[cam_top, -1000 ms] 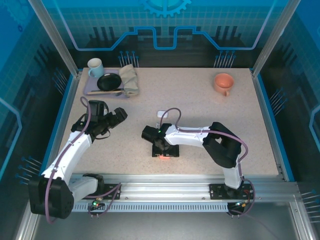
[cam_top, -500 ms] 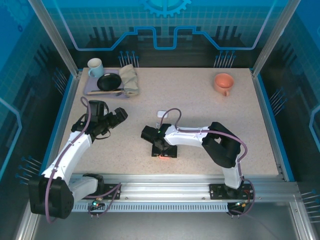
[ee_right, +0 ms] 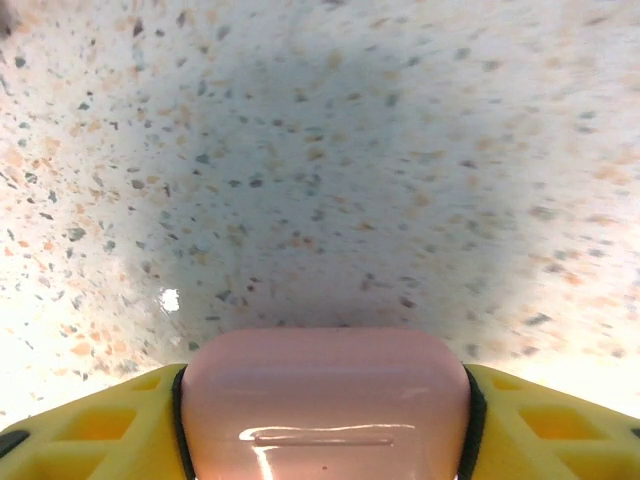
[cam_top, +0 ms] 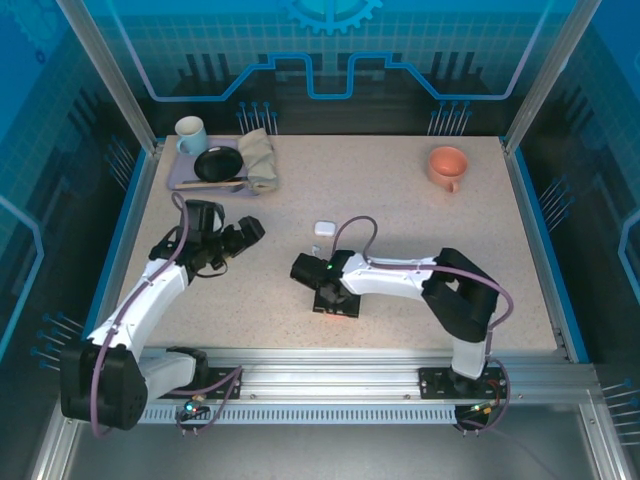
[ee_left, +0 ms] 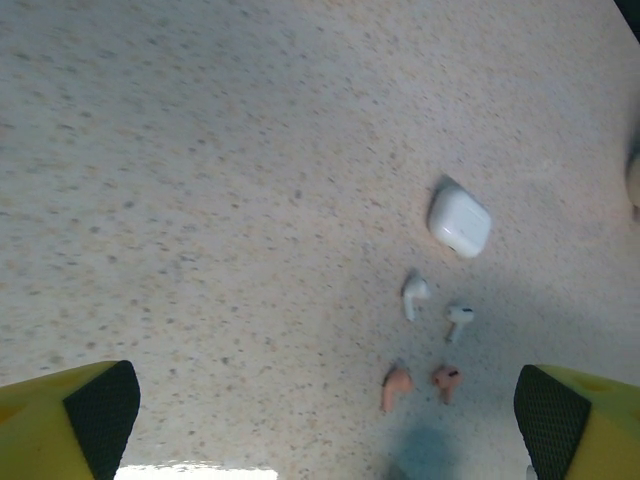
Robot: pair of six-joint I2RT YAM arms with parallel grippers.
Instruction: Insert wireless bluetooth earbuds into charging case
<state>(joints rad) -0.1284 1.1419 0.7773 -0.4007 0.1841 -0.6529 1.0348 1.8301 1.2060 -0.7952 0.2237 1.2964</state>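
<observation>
Narrowed the right fingers point(ee_right: 90, 425) onto the coral-pink case point(ee_right: 325, 400), now pinching both its sides on the table point(ee_left: 200, 200), with the left fingers point(ee_left: 60, 420) wide open and empty above the four loose earbuds point(ee_left: 414, 296) beside the white case point(ee_left: 459, 222): likely steadied for loading.

No lettering, brand name or number could be read anywhere. The one sign was a blue gear-shaped emblem point(cam_top: 330, 12) at the top of the enclosure's back panel point(cam_top: 330, 60), with a blue stepped outline drawn beneath it. The pink case point(ee_right: 325, 400), seen close in the right wrist view, had a plain glossy face, and the white case point(ee_left: 459, 222) on the desk point(ee_left: 200, 200) was too small to tell
</observation>
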